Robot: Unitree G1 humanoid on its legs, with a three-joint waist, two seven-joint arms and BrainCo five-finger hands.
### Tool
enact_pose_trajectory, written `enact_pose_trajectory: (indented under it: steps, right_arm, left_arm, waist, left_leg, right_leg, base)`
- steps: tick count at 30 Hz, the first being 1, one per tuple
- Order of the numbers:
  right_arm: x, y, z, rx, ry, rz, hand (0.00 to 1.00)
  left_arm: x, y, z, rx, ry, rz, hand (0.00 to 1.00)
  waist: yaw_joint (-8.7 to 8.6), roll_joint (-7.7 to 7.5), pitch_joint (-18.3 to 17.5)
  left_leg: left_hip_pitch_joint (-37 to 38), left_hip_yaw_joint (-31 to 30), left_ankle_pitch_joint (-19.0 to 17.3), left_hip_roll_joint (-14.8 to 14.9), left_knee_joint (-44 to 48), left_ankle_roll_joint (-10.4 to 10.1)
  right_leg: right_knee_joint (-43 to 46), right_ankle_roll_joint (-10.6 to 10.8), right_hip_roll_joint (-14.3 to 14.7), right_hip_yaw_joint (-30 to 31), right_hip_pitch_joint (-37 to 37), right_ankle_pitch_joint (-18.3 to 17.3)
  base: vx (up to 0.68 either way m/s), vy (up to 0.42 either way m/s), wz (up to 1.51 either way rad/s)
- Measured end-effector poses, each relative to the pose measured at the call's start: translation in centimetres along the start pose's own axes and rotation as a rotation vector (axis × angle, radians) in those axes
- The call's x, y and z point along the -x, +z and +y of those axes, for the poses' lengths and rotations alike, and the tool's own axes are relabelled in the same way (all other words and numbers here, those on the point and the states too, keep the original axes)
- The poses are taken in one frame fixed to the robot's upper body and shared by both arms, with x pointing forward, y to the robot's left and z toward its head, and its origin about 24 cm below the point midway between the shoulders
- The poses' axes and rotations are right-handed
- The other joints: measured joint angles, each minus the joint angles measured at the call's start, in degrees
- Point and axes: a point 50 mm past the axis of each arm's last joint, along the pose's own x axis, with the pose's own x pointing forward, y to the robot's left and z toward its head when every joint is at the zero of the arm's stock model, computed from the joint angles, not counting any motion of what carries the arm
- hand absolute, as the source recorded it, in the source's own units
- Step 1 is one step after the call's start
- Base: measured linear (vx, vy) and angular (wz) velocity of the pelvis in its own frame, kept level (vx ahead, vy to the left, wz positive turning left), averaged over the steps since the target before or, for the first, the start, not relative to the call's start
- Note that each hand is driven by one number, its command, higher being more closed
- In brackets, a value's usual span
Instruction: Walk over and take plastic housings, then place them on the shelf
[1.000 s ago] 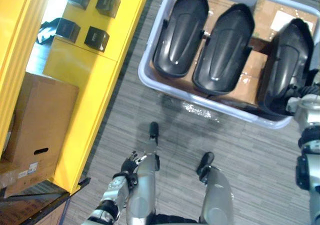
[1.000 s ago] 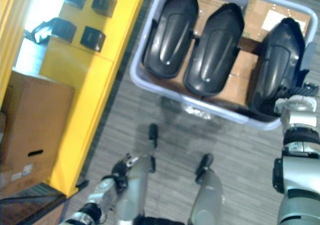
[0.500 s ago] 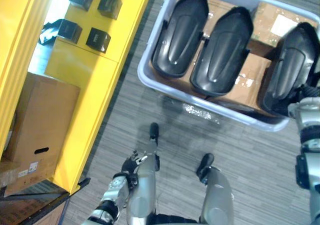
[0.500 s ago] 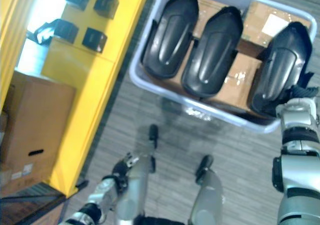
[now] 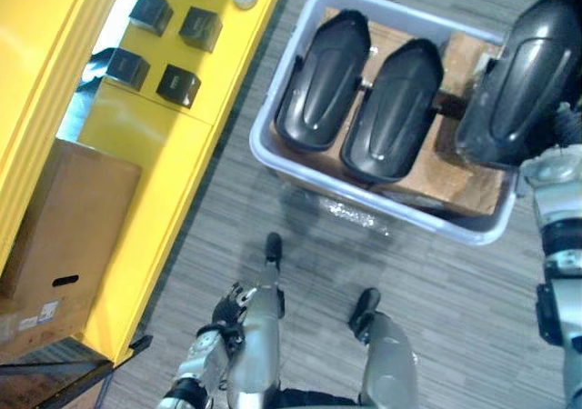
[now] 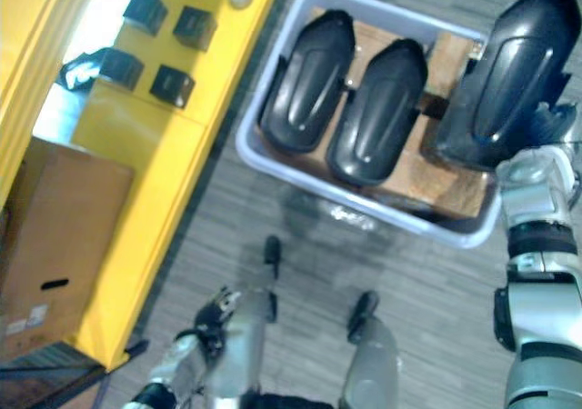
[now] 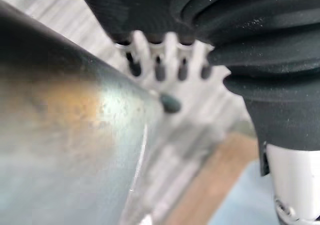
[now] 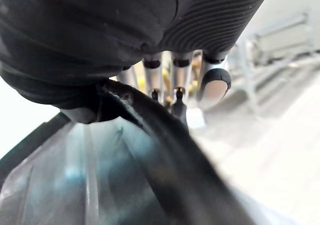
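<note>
Tub (image 5: 270,109) sits on the floor (image 5: 455,318) ahead, left housing (image 5: 326,82) and middle housing (image 5: 393,100) side by side inside it. Third housing (image 5: 518,73) is up over the tub's right end, gripped in the right hand (image 6: 550,118). Shelf (image 5: 173,182) runs left of the tub, small boxes (image 5: 177,84) on it, cardboard box (image 5: 64,218) nearer, at its left.

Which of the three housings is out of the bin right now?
The rightmost housing, gripped by the right hand and raised over the bin's right end; the left housing and middle housing lie inside it.
</note>
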Motion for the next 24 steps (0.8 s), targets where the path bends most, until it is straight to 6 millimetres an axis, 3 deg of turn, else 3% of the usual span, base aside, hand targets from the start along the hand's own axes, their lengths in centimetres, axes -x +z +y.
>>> enact_pose_trajectory:
  steps: [3, 5, 10, 11, 12, 14, 17, 19, 23, 24]
  right_arm:
    - [0.8, 0.4, 0.4, -0.009, -0.018, -0.063, 1.0]
    - [1.6, 0.5, 0.9, -0.042, -0.025, -0.095, 1.0]
    - [4.9, -0.4, 1.6, -0.09, -0.072, -0.19, 1.0]
    - [5.8, -0.7, 2.2, -0.094, -0.076, -0.211, 1.0]
    - [6.2, -0.8, 2.5, -0.097, -0.076, -0.22, 1.0]
    - [8.1, -1.3, 3.5, -0.111, -0.08, -0.259, 1.0]
    - [8.9, -0.4, 3.3, -0.133, -0.095, -0.336, 1.0]
    - [9.6, 0.7, 2.9, -0.156, -0.112, -0.433, 1.0]
    - [10.3, 2.3, 2.2, -0.186, -0.145, -0.582, 1.0]
    - [10.5, 2.7, 2.2, -0.189, -0.143, -0.623, 1.0]
  left_arm:
    - [0.3, 0.9, 0.6, 0.059, 0.035, -0.068, 0.0]
    - [0.5, 2.9, 0.4, 0.085, 0.085, -0.192, 0.0]
    - [3.9, 12.7, -0.2, 0.074, 0.225, -0.699, 0.0]
    - [5.1, 14.7, -0.2, 0.022, 0.256, -0.809, 0.0]
    - [5.5, 15.5, -0.2, -0.018, 0.275, -0.854, 0.0]
    - [6.8, 18.5, -0.7, -0.161, 0.302, -0.997, 0.0]
    - [7.2, 20.0, -1.9, -0.199, 0.23, -1.051, 0.0]
    - [7.0, 20.1, -3.3, -0.256, 0.122, -1.027, 0.0]
    - [7.0, 19.3, -6.6, -0.253, -0.164, -0.923, 0.0]
    - [6.8, 18.4, -8.1, -0.254, -0.28, -0.853, 0.0]
  waist:
    - [-0.04, -2.18, 0.0]
    - [0.05, -3.34, -0.1]
    - [-0.01, -4.74, -0.2]
    - [0.01, -5.36, -0.5]
    - [-0.01, -5.82, -0.9]
    - [-0.4, -7.83, -3.8]
    - [-0.87, -9.27, -5.8]
    - [-1.47, -9.78, -8.9]
    - [-2.67, -8.82, -13.0]
    - [-3.01, -7.79, -14.7]
  left_leg:
    - [2.1, 0.2, 0.0, -0.1, -1.1, 0.0]
    - [3.8, 0.3, 0.1, -0.2, -2.3, -0.1]
    - [8.1, 0.4, 0.2, -0.6, -5.0, 0.0]
    - [9.6, 0.9, 0.3, -0.7, -5.3, -0.2]
    - [10.5, 1.4, 0.3, -0.7, -5.7, -0.2]
    - [12.5, 2.4, 0.2, -0.9, -6.8, -0.1]
    - [14.5, 3.5, -0.6, -1.1, -6.8, 0.2]
    - [15.4, 4.4, -1.0, -1.3, -6.9, 0.4]
    - [17.5, 5.0, -1.3, -1.8, -7.0, 0.5]
    - [17.8, 5.1, -1.6, -1.8, -7.3, 0.6]
  right_leg:
    - [-1.2, 0.2, 0.1, -0.1, 2.0, 0.1]
    - [-2.1, 0.2, 0.0, -0.1, 3.3, 0.1]
    - [-4.9, 0.7, 0.1, -1.3, 8.4, 0.4]
    - [-5.8, 0.9, 0.2, -1.3, 10.0, 0.9]
    - [-6.4, 1.1, 0.2, -1.2, 10.8, 1.0]
    - [-9.3, 1.4, 0.4, -1.0, 13.1, 2.1]
    - [-12.5, 1.7, 0.7, -0.3, 15.9, 3.6]
    - [-14.3, 1.9, 0.6, 0.0, 17.0, 4.7]
    - [-15.7, 2.1, 0.3, 0.1, 19.4, 5.6]
    - [-16.1, 2.1, 0.3, 0.0, 19.9, 5.6]
  base:
    - [0.05, -0.021, 0.0]
    - [0.03, -0.014, 0.03]
    - [0.04, -0.024, 0.06]
    - [0.08, -0.034, -0.07]
    - [0.1, -0.045, -0.16]
    - [0.08, -0.038, -0.12]
    - [0.06, -0.009, -0.12]
    - [0.04, 0.006, -0.17]
    - [-0.01, 0.002, -0.05]
    - [-0.1, -0.002, -0.05]
